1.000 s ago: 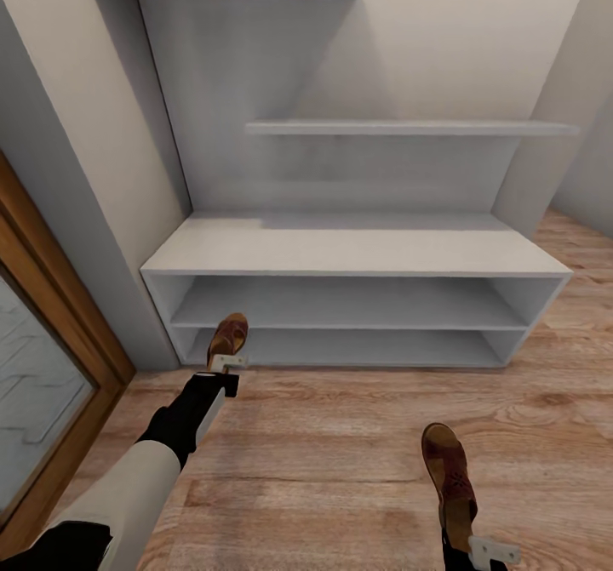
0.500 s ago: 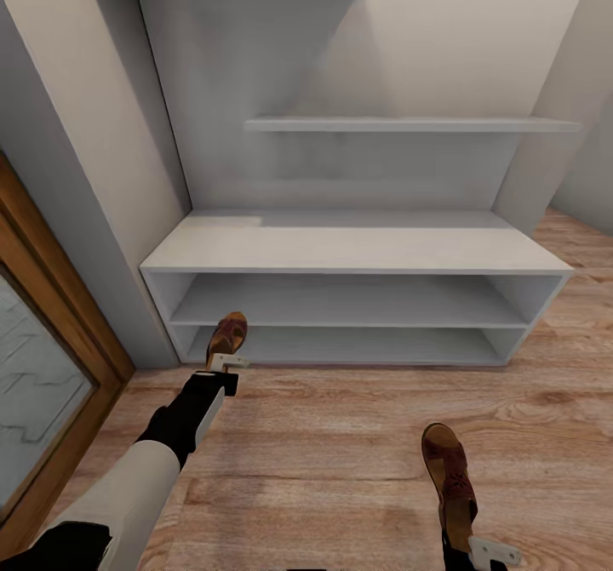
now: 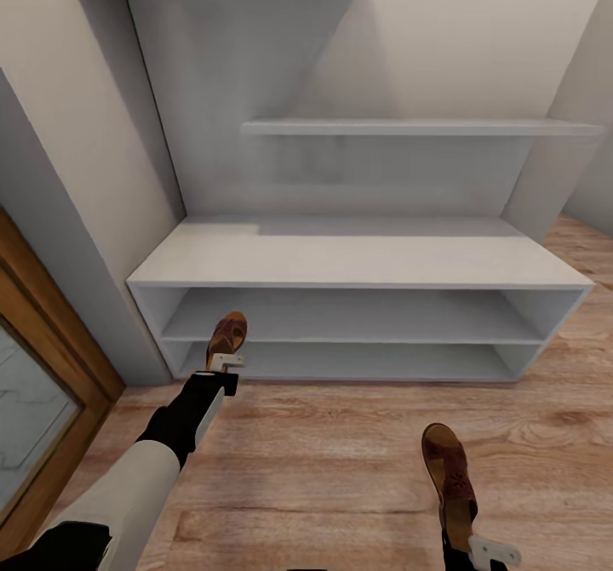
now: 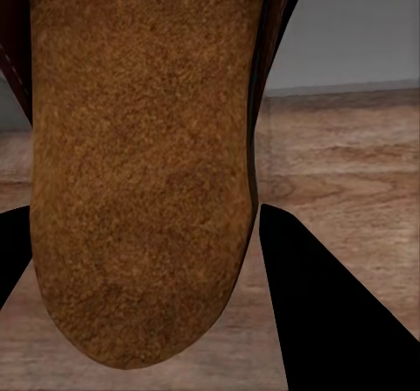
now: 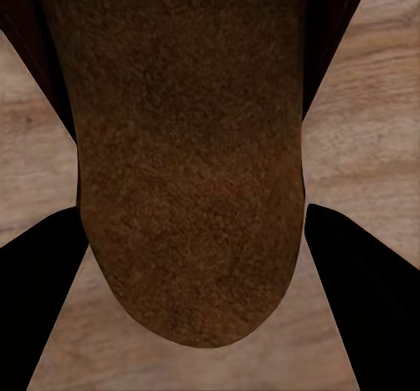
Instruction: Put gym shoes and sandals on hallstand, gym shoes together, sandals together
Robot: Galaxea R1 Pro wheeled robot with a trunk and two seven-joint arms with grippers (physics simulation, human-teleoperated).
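Observation:
My left gripper (image 3: 225,360) is shut on the heel of one brown sandal (image 3: 227,333), held well above the corridor floor (image 3: 340,452) in front of the left end of the hallstand (image 3: 358,258). In the left wrist view its tan footbed (image 4: 140,172) lies between the dark fingers (image 4: 337,321). At the lower right, my right gripper (image 3: 482,548) is shut on the other sandal (image 3: 450,471), toe pointing toward the rack. That sandal's footbed (image 5: 192,172) shows between the fingers (image 5: 372,308) in the right wrist view. The gym shoes are out of view.
The white rack has two open shelf tiers, and floating wall shelves (image 3: 409,127) hang above it. A wood-framed glass door (image 3: 38,384) stands at the left beside a grey wall corner (image 3: 77,239). Wood floor continues to the right of the rack.
The whole head view has shifted, so the camera has moved and the rack looks wider and nearer. Both grippers stay shut on their sandals in the same pose.

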